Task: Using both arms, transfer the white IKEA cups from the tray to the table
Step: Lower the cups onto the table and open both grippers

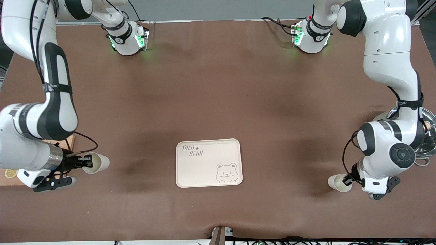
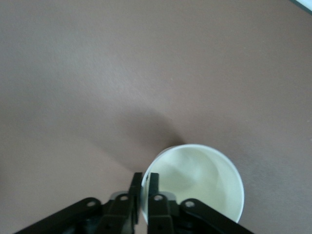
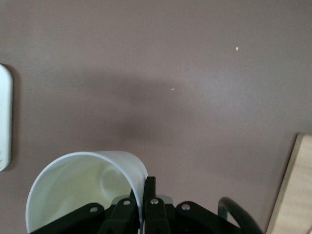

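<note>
Two cream-white cups are each held by the rim. My right gripper (image 1: 85, 162) is shut on one cup (image 1: 97, 163), roughly upright above the brown table at the right arm's end. In the right wrist view its fingers (image 3: 152, 187) pinch the cup's wall (image 3: 83, 187). My left gripper (image 1: 347, 179) is shut on the other cup (image 1: 338, 182), also roughly upright, above the table at the left arm's end. In the left wrist view its fingers (image 2: 136, 187) clamp the rim of that cup (image 2: 200, 180). The bear tray (image 1: 204, 170) lies between them, with nothing on it.
A wooden board (image 1: 10, 173) lies under the right arm; it also shows in the right wrist view (image 3: 292, 190). A metal bowl (image 1: 428, 136) sits by the left arm's elbow. The tray's edge (image 3: 4, 117) shows in the right wrist view.
</note>
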`<move>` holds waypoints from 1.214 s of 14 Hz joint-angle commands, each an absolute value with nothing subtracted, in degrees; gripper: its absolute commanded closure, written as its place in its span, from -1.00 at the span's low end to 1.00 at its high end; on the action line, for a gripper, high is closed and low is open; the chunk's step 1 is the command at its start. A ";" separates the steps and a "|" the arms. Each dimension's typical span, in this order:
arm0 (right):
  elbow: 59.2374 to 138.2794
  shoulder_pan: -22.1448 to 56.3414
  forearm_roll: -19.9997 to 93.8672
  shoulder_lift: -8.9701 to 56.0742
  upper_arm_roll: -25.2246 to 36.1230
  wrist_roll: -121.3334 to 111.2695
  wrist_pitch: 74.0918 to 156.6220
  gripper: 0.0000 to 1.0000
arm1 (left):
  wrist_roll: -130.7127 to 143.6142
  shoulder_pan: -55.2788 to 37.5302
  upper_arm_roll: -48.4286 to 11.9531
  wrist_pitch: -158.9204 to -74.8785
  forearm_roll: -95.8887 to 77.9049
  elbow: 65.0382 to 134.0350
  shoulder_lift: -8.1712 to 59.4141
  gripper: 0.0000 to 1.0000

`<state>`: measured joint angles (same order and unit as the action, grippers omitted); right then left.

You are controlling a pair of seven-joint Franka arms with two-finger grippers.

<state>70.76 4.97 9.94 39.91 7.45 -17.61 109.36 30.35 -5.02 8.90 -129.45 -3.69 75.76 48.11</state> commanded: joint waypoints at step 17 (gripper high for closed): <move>72.07 1.58 10.72 50.54 6.50 -31.73 124.37 1.00 | 16.27 -7.29 6.94 -120.15 -3.87 84.09 26.74 -1.00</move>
